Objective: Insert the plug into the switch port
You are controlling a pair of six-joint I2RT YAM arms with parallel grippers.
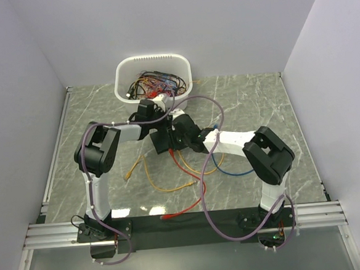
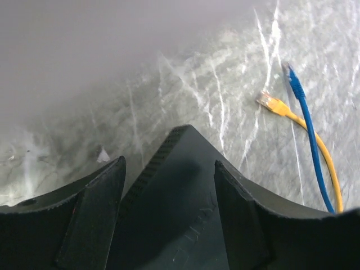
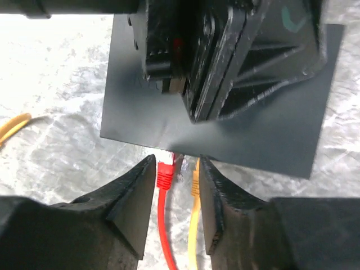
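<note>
While the left gripper [image 2: 169, 163], fingers spread, pins the black switch [image 3: 135, 112], the right gripper [image 3: 176, 160] straddles the red plug [image 3: 164, 171] at its near edge, grip unclear; next, a straight, aligned push home.

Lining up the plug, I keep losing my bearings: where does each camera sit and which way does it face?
Top external: above and behind the bases, looking down on the table; left arm and right arm whole, white tub farthest.
Left wrist: on its arm, looks past the left gripper, across the black box, to blue plug and yellow plug.
Right wrist: on its arm, looks past the right gripper at the red plug, the box and left gripper.
Shared: both wrist views show the box.
</note>
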